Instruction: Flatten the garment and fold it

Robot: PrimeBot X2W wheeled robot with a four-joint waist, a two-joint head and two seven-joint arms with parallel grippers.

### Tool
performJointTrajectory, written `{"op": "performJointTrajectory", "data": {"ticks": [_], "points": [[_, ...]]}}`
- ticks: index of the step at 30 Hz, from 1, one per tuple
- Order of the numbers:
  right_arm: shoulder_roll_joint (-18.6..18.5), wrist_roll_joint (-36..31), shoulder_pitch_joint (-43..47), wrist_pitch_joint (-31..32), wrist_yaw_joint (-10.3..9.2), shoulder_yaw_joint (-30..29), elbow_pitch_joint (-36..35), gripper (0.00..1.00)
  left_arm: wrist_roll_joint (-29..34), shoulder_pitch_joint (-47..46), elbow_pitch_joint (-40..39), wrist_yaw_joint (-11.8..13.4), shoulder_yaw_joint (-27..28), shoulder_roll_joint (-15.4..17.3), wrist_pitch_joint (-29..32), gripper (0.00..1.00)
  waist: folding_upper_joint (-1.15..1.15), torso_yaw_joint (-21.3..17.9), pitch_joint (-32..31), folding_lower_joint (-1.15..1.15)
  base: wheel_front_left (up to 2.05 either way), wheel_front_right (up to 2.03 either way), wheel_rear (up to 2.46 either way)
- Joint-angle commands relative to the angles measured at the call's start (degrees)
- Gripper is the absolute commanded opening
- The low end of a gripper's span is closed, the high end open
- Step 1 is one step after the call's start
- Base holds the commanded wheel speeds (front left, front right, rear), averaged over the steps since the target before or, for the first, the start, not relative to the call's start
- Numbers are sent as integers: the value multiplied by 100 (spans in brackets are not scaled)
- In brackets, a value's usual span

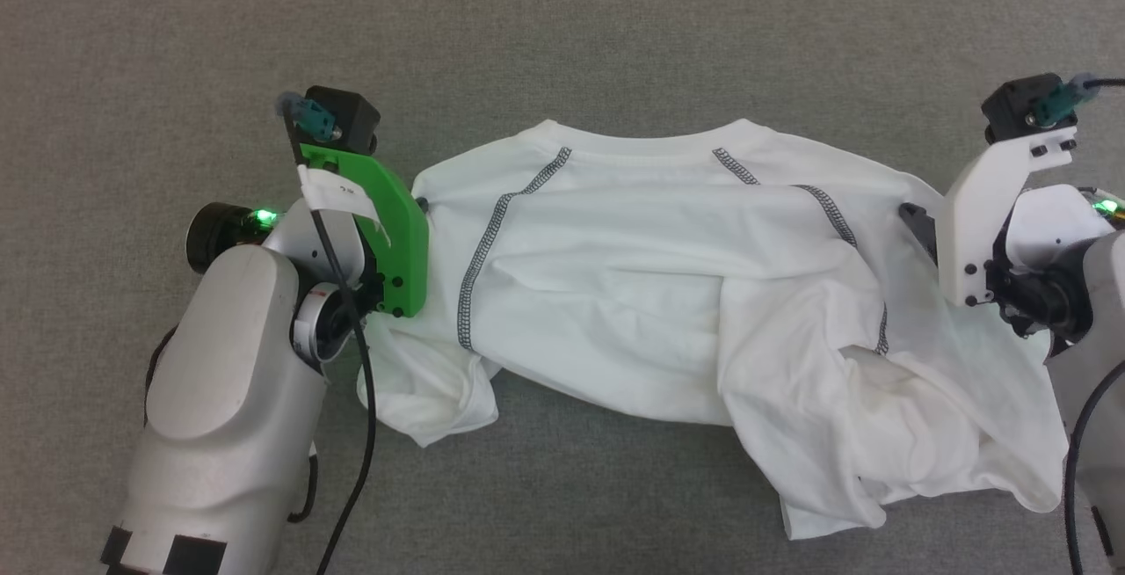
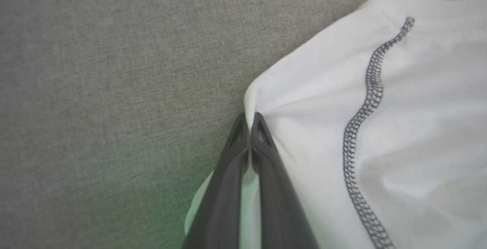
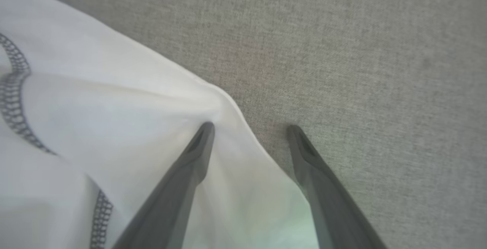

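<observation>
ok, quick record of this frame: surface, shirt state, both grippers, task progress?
surface: grey fabric
shirt: white, collar away from the robot, spread sideways; near part rumpled, bunched toward the robot's right
left gripper: shut, pinching the shirt's edge on the robot's left
right gripper: open, straddling the shirt's edge on the robot's right
progress: not flat, no fold yet
</observation>
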Motion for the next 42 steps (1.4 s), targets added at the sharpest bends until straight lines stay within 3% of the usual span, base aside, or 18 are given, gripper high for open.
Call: {"op": "performJointTrajectory", "data": {"ticks": [1,2,3,7,17,23,32,42], "points": [[46,138,123,377,-6,214,181,29,-77,86,21,-16,-8,-5,-32,0,0,23,14,0,0,0,0],[-12,218,120,606,-6,328,159,5,-112,96,11,-32,-11,-5,-48,0,0,22,4,0,0,0,0],[-65,267,109,726,-6,385,114,0,-159,102,-3,-52,-7,-10,-76,0,0,19,-6,0,0,0,0],[-274,428,25,891,-6,552,-187,0,-596,105,-42,-146,114,-68,-170,0,0,-26,-110,0,0,0,0],[-957,463,-630,585,-6,607,-1162,0,-1354,-494,-501,-237,400,318,-350,0,0,-172,-537,0,0,0,0],[-1250,297,-1431,382,-6,463,-1484,0,-1142,-1180,-975,-81,538,564,-428,0,0,-217,-520,0,0,0,0],[-707,-120,-3014,-369,-6,-62,-1066,0,-673,-2603,-830,449,917,629,-1105,0,0,-319,124,0,0,0,0],[-58,-1169,-5016,-1803,-6,-814,-398,0,-236,-4583,-222,875,1383,587,-2749,0,0,-465,980,0,0,0,0]]}}
